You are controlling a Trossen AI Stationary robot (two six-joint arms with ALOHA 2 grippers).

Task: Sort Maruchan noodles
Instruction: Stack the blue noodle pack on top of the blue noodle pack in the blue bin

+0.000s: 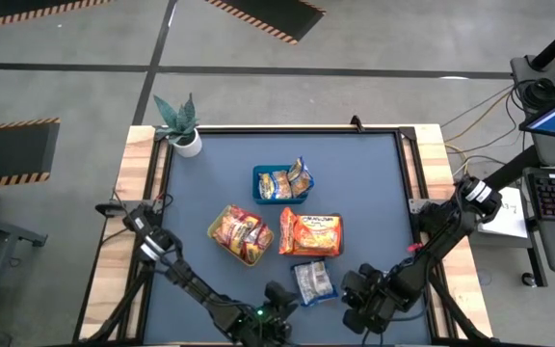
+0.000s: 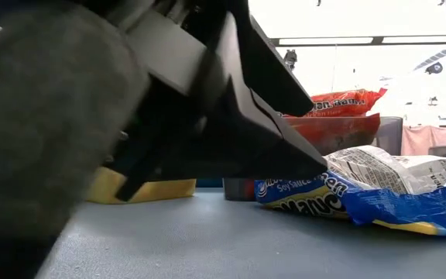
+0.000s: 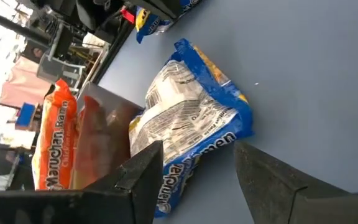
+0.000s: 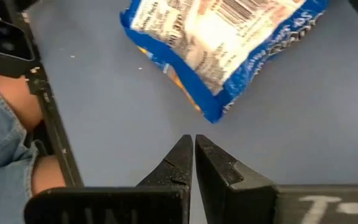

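Observation:
A blue-and-yellow Maruchan noodles packet (image 1: 313, 281) lies flat on the blue mat near the table's front edge, its white printed back up (image 3: 191, 118). My left gripper (image 3: 197, 171) is low beside its left end and open; the fingers straddle that end, and no touch shows. My right gripper (image 4: 193, 152) is shut just right of the packet (image 4: 222, 43), clear of it. Farther back, a blue tray (image 1: 263, 175) holds blue-and-yellow packets. A yellow-green tray (image 1: 217, 236) holds red-orange packets, and orange packets (image 1: 309, 234) fill a third tray.
A potted plant (image 1: 181, 125) stands at the mat's far left corner. In the low view the red-walled tray (image 2: 339, 132) with orange packets rises right behind the lying packet (image 2: 378, 190). A person's leg in jeans (image 4: 5, 124) shows past the table's edge.

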